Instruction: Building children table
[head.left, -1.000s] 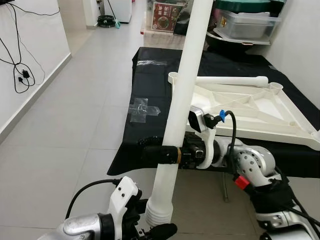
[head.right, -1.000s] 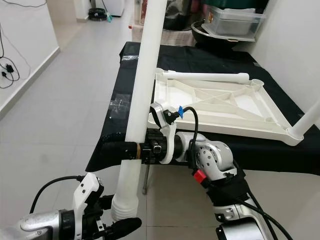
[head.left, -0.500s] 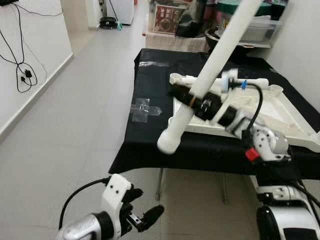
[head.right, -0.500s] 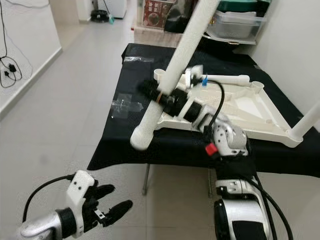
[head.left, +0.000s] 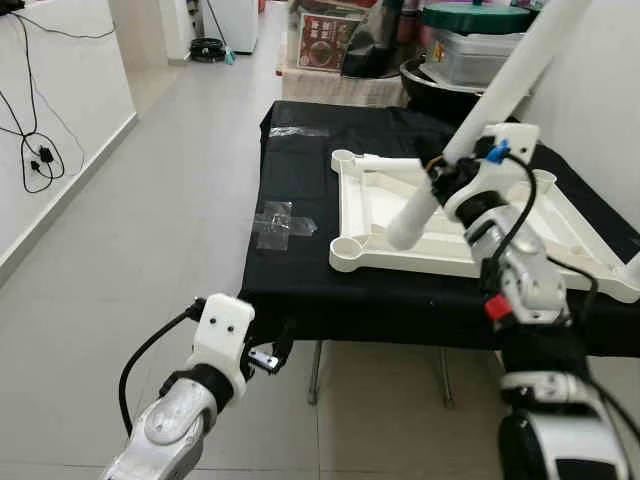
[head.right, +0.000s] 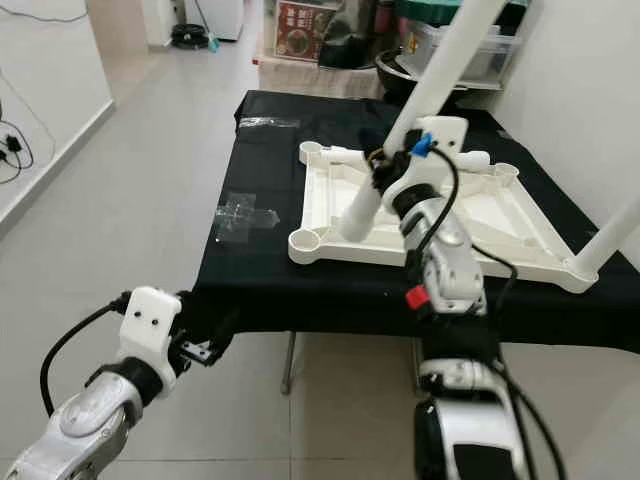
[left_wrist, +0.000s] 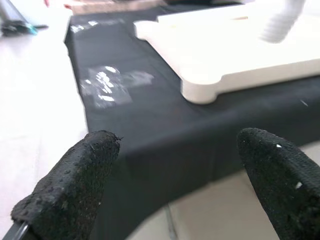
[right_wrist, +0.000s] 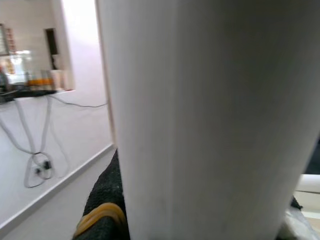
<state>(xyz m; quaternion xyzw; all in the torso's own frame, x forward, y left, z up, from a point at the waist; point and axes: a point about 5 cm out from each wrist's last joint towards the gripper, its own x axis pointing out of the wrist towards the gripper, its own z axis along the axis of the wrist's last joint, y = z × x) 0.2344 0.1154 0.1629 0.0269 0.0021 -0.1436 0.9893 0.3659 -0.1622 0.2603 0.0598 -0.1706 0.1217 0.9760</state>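
A white table top (head.left: 400, 262) lies upside down on the black-covered table (head.left: 300, 290). My right gripper (head.left: 447, 180) is shut on a long white table leg (head.left: 500, 95). The leg is tilted, with its lower end (head.left: 400, 232) just above the top, near the front left corner socket (head.left: 345, 250). In the right wrist view the leg (right_wrist: 210, 120) is very close, with one black finger (right_wrist: 102, 210) beside it. My left gripper (left_wrist: 175, 150) hangs open and holds nothing. It is low at the table's front left edge (head.left: 270, 355). A second leg (head.left: 390, 160) lies along the top's far rim.
Another leg (head.right: 610, 245) stands up from the top's right front corner. A patch of clear tape (head.left: 283, 220) sticks to the cloth. Storage boxes and a bowl (head.left: 480, 40) crowd the far end. A wall runs close on the right. Tiled floor (head.left: 130, 250) opens to the left.
My right arm has swung the leg up and to the right, from beside the table to over the table top. My left gripper has left the leg's lower end and moved toward the table edge.
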